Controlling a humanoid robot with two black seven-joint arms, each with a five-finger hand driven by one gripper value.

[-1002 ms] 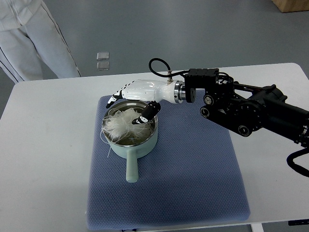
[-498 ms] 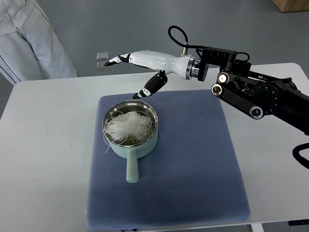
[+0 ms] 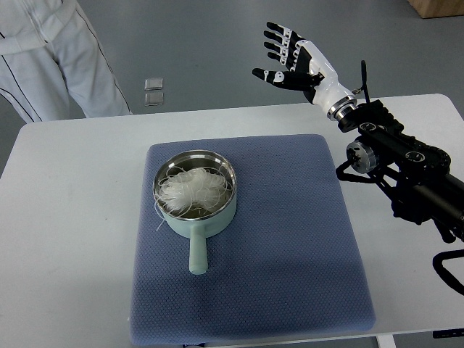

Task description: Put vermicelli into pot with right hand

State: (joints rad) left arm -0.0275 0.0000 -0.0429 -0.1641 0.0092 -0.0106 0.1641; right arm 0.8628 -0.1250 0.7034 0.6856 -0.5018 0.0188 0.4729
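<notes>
A pale green pot [image 3: 196,210] with a steel inside stands on the blue mat [image 3: 290,239], its handle toward the near edge. A white tangle of vermicelli [image 3: 192,185] lies inside it, with a few strands hanging over the left rim. My right hand [image 3: 290,58] is raised high past the table's far edge, well to the right of the pot, palm facing left, fingers spread, holding nothing. Its black arm [image 3: 399,167] comes in from the right. The left arm does not show.
The mat lies on a white table [image 3: 65,217]. A person in light trousers [image 3: 65,58] stands beyond the far left corner. Two small clear squares [image 3: 154,90] lie on the grey floor behind the table.
My right hand has lifted from the pot, swung up and to the right and turned its palm to the left. The vermicelli stays in the pot.
</notes>
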